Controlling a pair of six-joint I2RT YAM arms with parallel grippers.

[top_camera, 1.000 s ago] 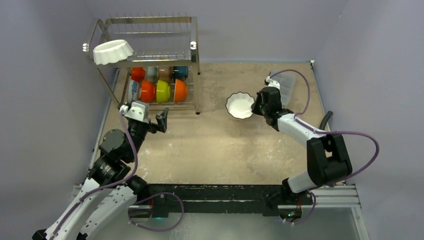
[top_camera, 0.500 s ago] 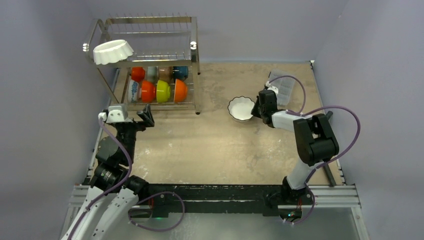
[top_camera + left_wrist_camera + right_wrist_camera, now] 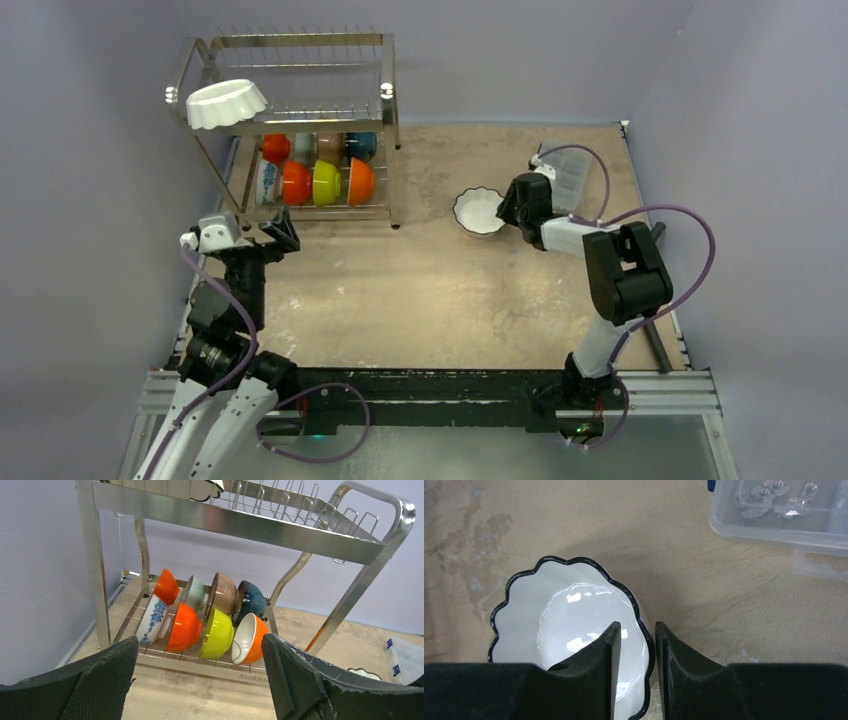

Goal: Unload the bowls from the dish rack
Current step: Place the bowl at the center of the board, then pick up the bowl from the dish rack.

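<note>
Bowls (image 3: 325, 182), top view: one of ten unloaded, a white scalloped bowl (image 3: 478, 211) on the table (image 3: 430, 300), right tool (image 3: 512, 205) at its rim; nine left in the dish rack (image 3: 300, 40), the other white bowl (image 3: 227, 103) on the upper tier, left tool (image 3: 283, 228) short of the rack, nothing in it. Left wrist view: jaws spread wide, eight on the lower tier: three orange bowls (image 3: 185, 626), one each of blue-patterned bowl (image 3: 152, 620), yellow-green bowl (image 3: 218, 632), grey bowl (image 3: 194, 592), tan bowl (image 3: 223, 592), teal bowl (image 3: 251, 601). Right wrist view: jaws narrow, opening around that white scalloped bowl's rim, one finger inside, one outside; clear box (image 3: 784, 515) nearby
</note>
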